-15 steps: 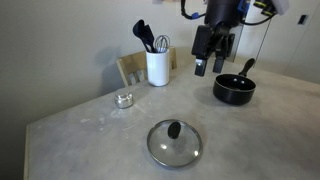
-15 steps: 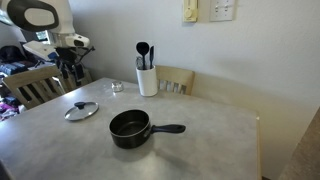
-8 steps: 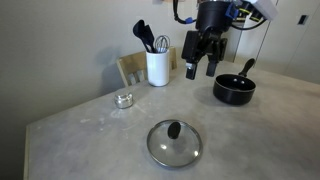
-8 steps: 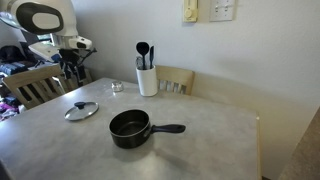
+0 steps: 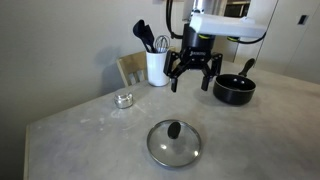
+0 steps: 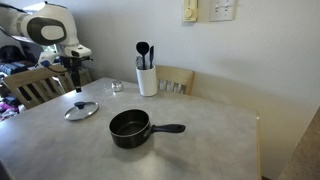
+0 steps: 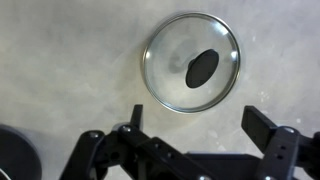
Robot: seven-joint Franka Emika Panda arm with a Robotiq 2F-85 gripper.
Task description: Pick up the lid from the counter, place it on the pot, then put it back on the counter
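The glass lid (image 5: 175, 143) with a black knob lies flat on the grey counter (image 5: 90, 135). It also shows in an exterior view (image 6: 82, 110) and in the wrist view (image 7: 192, 63). The black pot (image 5: 234, 90) with its long handle stands empty and uncovered on the counter, seen also in an exterior view (image 6: 130, 128). My gripper (image 5: 194, 80) is open and empty, hanging above the counter between pot and lid. In the wrist view the open fingers (image 7: 200, 125) sit just below the lid, apart from it.
A white utensil holder (image 5: 157, 66) with black tools stands at the back near the wall. A small silver tin (image 5: 124, 99) sits on the counter beside it. A wooden chair back (image 5: 131, 68) rises behind the counter edge.
My gripper has moved a little towards the lid and come lower. The lid and pot have not moved.
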